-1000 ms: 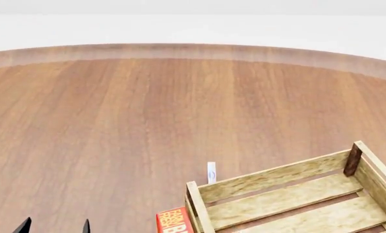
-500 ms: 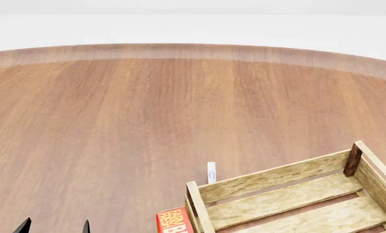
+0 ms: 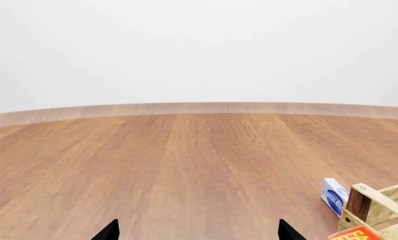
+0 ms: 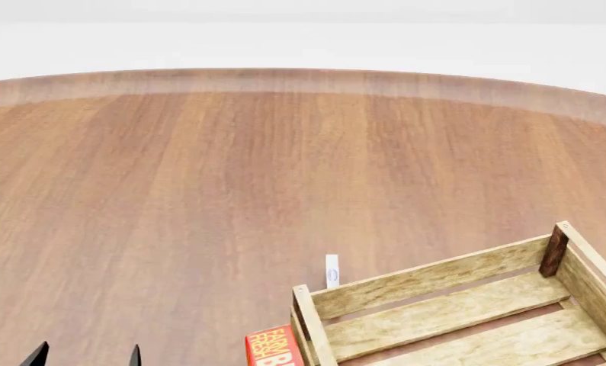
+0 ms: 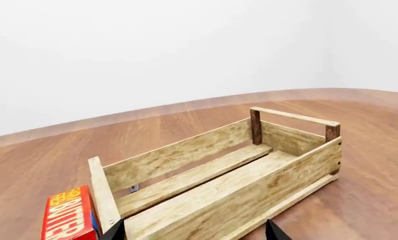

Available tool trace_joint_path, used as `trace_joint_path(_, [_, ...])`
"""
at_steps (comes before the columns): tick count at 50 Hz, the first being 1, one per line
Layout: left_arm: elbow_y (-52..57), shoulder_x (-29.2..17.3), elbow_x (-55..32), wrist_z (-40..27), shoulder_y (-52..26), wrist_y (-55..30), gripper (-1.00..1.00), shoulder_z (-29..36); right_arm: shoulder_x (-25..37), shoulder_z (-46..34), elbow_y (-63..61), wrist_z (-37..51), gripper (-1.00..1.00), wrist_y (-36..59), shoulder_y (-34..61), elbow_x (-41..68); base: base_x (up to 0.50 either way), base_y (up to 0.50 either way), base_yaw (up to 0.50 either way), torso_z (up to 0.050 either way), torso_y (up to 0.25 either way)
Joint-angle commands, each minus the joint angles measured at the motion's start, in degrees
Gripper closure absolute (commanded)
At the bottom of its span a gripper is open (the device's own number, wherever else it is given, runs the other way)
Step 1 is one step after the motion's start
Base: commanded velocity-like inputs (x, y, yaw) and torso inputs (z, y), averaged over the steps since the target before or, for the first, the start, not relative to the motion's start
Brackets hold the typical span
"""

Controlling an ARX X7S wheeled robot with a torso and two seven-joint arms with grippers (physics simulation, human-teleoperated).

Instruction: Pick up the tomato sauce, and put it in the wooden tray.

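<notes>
Wooden tray [image 5: 212,175] beside red box [image 5: 65,217] lettered "BUTTER"; blue-white packet [image 3: 333,196] behind.

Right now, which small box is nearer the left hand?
The red box, at the wooden tray's near corner; the blue-and-white one stands farther back.

My left gripper [image 4: 87,355] sits at about seven o'clock in the head view, only its two dark fingertips showing, spread apart with nothing between them. My right gripper [image 5: 194,230] shows only in its wrist view, tips likewise parted and gripping nothing.
</notes>
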Motion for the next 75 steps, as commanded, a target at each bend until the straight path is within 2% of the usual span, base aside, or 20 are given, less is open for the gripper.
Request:
trace_joint_path(1, [0.22, -0.24, -0.18, -0.37, 0.20, 0.10, -1.00, 0.24, 0.15, -0.35, 2.49, 0.39, -1.00, 1.00, 1.18, 0.45, 0.00, 0.00, 0.00, 0.000, 0.000])
trace_joint_path(75, [0.06, -1.57, -1.46, -1.98, -0.16, 0.65, -1.00, 1.95, 0.75, -5.42, 11.58, 1.14, -1.00, 5.05, 6.19, -1.77, 0.00, 0.00, 0.00, 0.000, 0.000])
